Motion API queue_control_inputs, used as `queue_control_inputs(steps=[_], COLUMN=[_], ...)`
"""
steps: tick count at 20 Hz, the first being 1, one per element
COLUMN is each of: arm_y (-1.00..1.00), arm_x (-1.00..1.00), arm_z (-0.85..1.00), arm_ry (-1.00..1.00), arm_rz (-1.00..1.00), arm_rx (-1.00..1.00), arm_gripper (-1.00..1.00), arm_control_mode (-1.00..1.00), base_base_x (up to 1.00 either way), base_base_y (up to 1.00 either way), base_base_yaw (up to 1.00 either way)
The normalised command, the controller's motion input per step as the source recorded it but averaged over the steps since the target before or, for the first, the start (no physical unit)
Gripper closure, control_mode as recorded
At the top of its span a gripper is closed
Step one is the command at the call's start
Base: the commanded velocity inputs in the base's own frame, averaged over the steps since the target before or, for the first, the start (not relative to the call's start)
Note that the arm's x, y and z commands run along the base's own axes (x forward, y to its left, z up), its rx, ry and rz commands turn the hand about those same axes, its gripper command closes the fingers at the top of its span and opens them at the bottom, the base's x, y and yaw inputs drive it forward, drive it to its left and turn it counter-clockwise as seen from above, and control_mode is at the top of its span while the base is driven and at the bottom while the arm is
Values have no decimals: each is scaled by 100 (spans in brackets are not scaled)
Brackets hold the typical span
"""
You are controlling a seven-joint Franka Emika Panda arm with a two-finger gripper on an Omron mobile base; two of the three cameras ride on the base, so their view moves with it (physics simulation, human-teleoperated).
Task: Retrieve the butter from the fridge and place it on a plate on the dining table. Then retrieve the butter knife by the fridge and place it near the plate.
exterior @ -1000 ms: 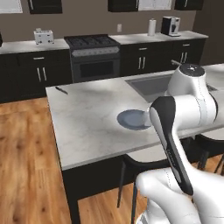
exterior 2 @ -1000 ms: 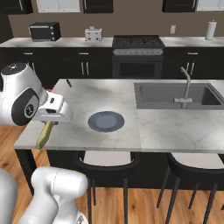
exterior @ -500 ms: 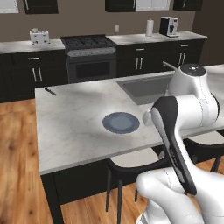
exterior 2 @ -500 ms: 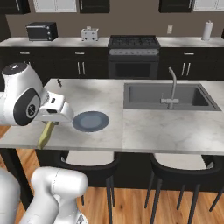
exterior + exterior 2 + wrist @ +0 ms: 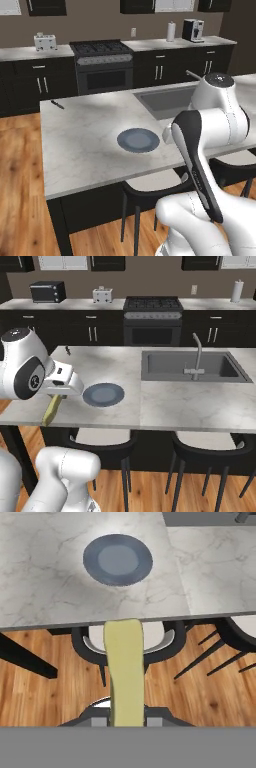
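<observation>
My gripper [image 5: 58, 396] is shut on the butter [image 5: 51, 410], a slim yellow stick that hangs below the hand at the dining table's [image 5: 200, 402] near left edge. In the hand view the butter [image 5: 125, 667] sticks out from between the fingertips of the gripper [image 5: 127, 721], over the wood floor just short of the table [image 5: 40, 572]. The round blue-grey plate [image 5: 117, 559] lies on the marble ahead of it. The plate [image 5: 138, 139] [image 5: 103, 394] sits near the table's front edge. The butter knife [image 5: 57, 104] [image 5: 68, 350] lies at the table's far left corner. The fridge is out of view.
An inset sink [image 5: 192, 366] with a tap [image 5: 198, 351] takes up the table's right part. Dark stools [image 5: 102, 441] stand under the near edge. Black cabinets, a stove [image 5: 152, 318], a toaster [image 5: 102, 293] and a microwave [image 5: 47, 292] line the back wall.
The whole picture slid left as the base drove right along the table, then settled. The gripper has kept its hold on the butter.
</observation>
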Motion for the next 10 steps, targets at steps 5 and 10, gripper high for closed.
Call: queue_control_inputs(steps=[5, 10], arm_y=[0, 0], arm_x=[17, 84], arm_z=[0, 0], arm_ry=[2, 2], arm_rz=[1, 13], arm_rx=[0, 0], arm_gripper=[100, 100], arm_control_mode=[-100, -100], base_base_x=[0, 0], base_base_y=[0, 0], base_base_yaw=[0, 0])
